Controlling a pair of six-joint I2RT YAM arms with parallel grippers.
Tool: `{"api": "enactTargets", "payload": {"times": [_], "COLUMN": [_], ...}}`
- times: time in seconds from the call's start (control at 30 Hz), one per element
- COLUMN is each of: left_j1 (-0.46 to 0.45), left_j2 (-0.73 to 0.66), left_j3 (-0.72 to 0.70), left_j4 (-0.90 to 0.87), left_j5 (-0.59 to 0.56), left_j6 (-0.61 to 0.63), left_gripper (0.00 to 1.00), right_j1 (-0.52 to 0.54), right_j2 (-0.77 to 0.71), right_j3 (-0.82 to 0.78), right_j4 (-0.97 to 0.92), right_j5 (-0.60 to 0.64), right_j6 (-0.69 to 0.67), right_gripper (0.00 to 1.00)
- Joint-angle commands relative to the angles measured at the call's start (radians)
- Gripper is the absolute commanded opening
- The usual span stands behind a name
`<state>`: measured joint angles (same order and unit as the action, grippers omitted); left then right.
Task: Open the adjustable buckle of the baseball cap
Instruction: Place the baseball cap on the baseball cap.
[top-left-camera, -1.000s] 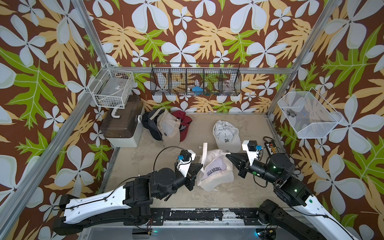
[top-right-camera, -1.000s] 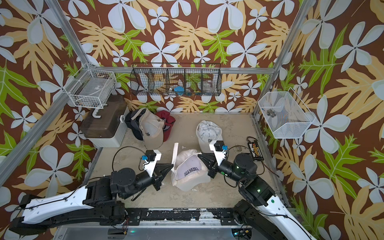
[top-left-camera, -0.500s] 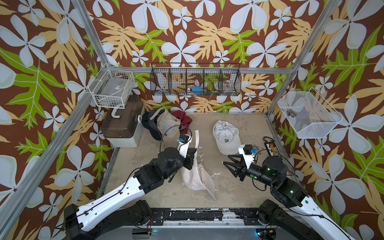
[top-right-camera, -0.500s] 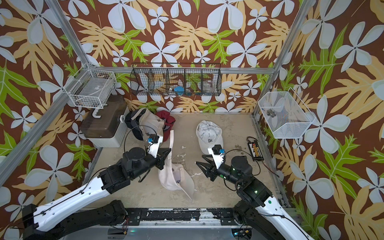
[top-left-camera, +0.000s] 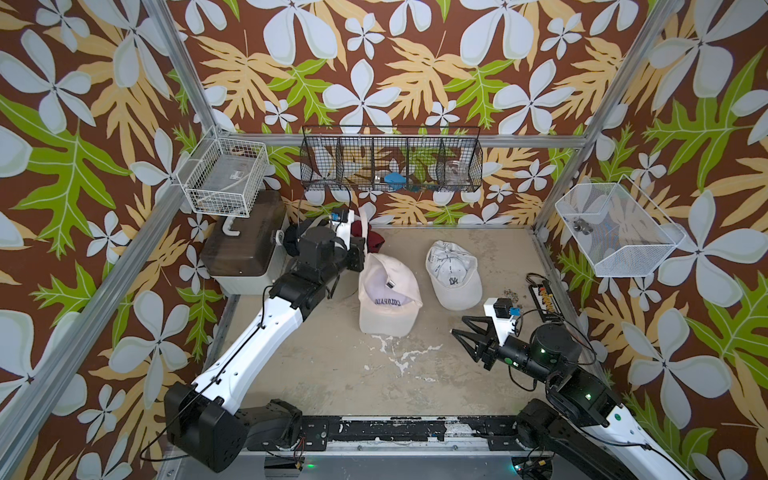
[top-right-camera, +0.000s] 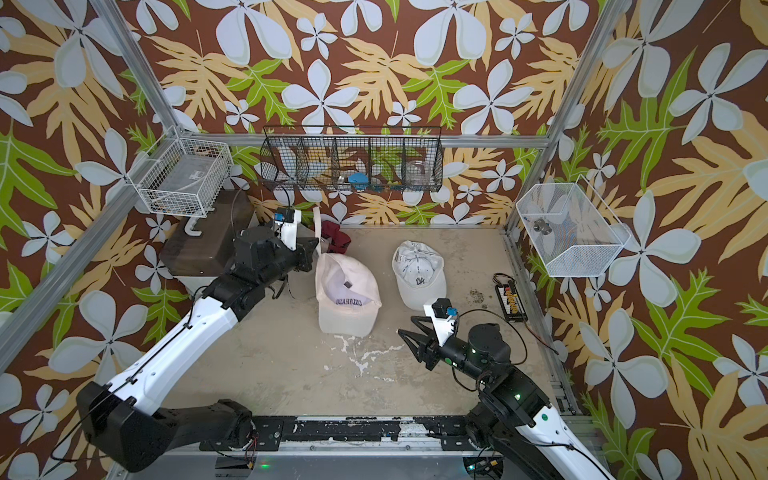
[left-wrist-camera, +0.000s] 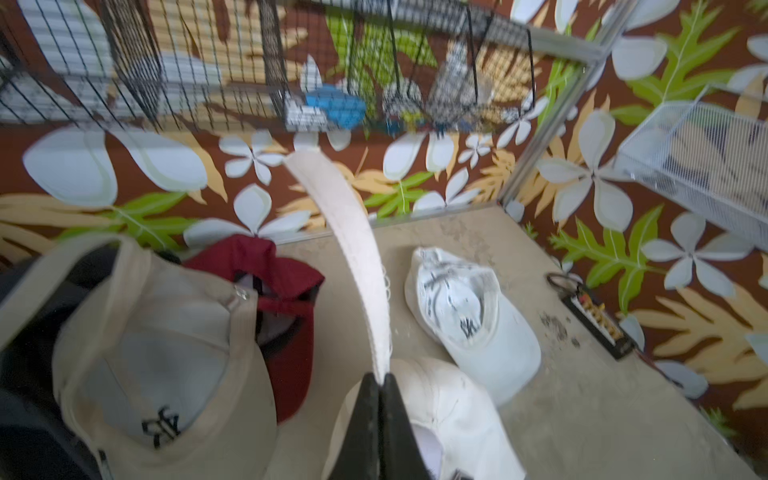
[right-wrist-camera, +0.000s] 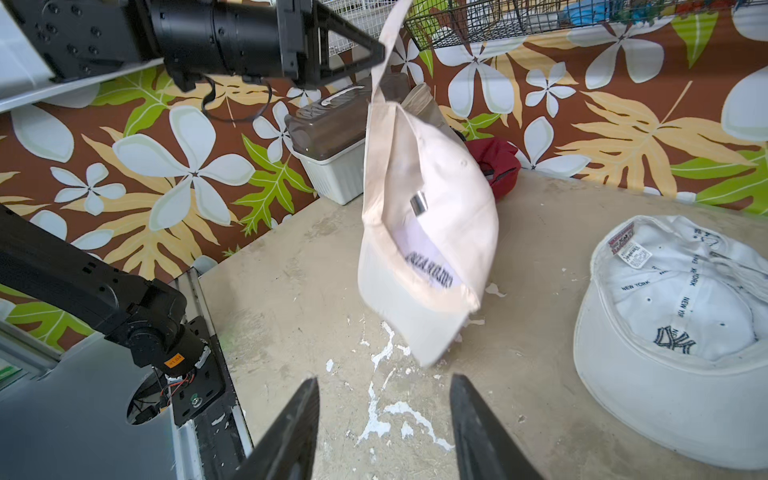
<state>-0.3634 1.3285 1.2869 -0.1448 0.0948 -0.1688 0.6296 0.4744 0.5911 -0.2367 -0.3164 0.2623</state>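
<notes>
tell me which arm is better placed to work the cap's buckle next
Probably right. The left end effector is shut on the strap, holding up the cap; the right end effector is open, empty and facing the buckle.

Cream COLORADO cap (top-left-camera: 388, 309) seen above table centre, brim turned toward robot base, metal buckle (top-left-camera: 390, 285) exposed inside crown. Strap (top-left-camera: 363, 218) pinched by left gripper (top-left-camera: 360, 259) at cap's rear edge. Right gripper (top-left-camera: 462, 328) held well apart from cap, jaws spread. White cap with dark logo (top-left-camera: 455, 276) laid just beside.
</notes>
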Motion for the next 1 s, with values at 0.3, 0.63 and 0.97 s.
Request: {"api": "enactTargets", "payload": {"times": [0.3,0.63,0.97], "left_j1": [0.090,0.029,-0.147], "left_j2": [-0.075,-0.352,-0.488], "left_j3": [-0.103,-0.337,-0.549], "left_j4": [0.122,0.105,0.146], "left_j5": [-0.036,0.039,0.038], "left_j6": [-0.106,-0.138,-0.270], "left_gripper": [0.78,0.82,0.84], "right_j1": [0.001,-0.011,-0.358], "right_j2": [-0.021,0.223,0.644], "right_j3": [-0.009,0.135,0.230], "right_j4": [-0.016,-0.110,0.086], "right_j5": [0.109,0.532,0.355], "right_j6": [0.043,0.113,0.120], "right_gripper": [0.62,0.80,0.80]}}
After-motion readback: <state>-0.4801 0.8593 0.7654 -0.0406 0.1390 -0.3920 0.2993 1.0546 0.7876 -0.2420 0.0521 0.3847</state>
